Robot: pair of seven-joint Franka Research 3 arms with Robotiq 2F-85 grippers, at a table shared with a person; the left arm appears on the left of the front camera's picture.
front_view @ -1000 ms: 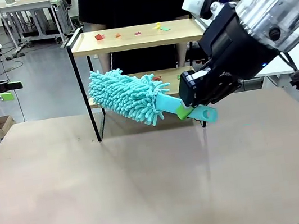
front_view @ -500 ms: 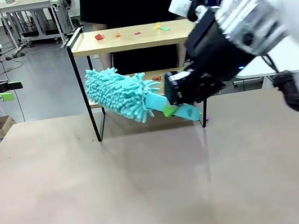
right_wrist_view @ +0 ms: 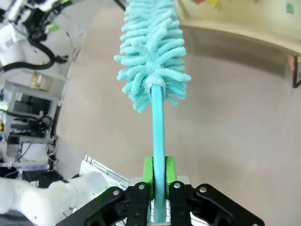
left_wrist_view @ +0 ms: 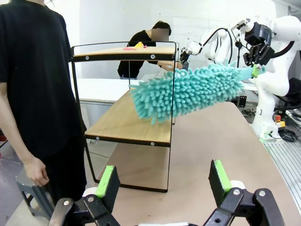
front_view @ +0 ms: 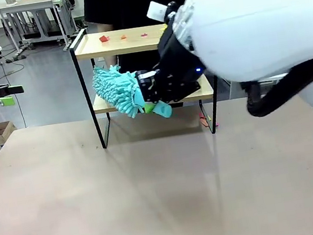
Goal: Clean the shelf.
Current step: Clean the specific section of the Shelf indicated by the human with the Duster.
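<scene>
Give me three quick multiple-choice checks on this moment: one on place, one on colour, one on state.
1. Against the shelf, the duster's head is: A on the top board; B level with the gap between the two boards; C under the lower board.
2. The duster is: A pink; B grey; C teal.
3. The right gripper's fingers are: A shut on the duster's handle; B open; C shut on a shelf leg.
1 B: front view shows it between the boards' heights. 2 C: strands and handle are teal. 3 A: green pads press the handle.
</scene>
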